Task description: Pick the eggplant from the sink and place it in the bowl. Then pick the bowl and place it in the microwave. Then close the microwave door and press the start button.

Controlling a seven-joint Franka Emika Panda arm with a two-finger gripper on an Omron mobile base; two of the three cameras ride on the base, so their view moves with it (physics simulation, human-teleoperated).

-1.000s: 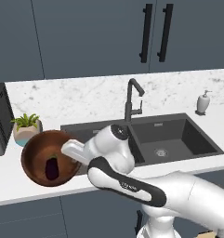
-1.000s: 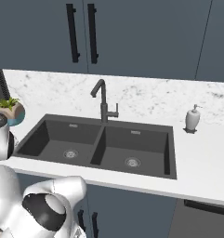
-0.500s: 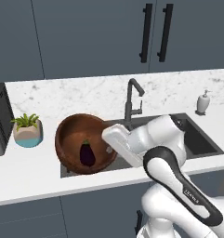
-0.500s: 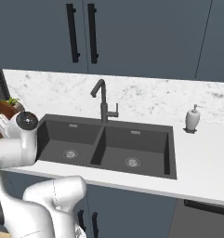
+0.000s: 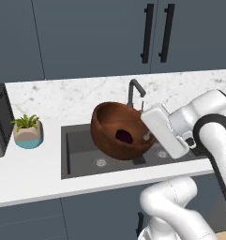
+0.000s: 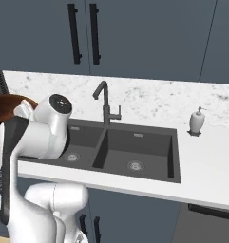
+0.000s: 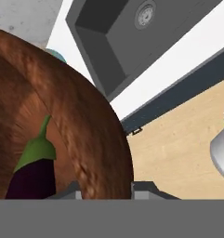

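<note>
No readable text, label, brand, number or sign appears anywhere in this kitchen scene: the cabinet doors, the marble worktop and the small soap dispenser (image 6: 197,121) near its right edge carry no lettering.

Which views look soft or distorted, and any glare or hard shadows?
Left base view: slightly soft, flat light, no glare, bowl interior shaded around the eggplant. Right base view: same softness, faint shading in the sink. Hand view: bowl wall looms close, grain smeared.

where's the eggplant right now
The eggplant lies inside the tilted wooden bowl, which the gripper holds by its rim above the sink, just left of the faucet.
</note>
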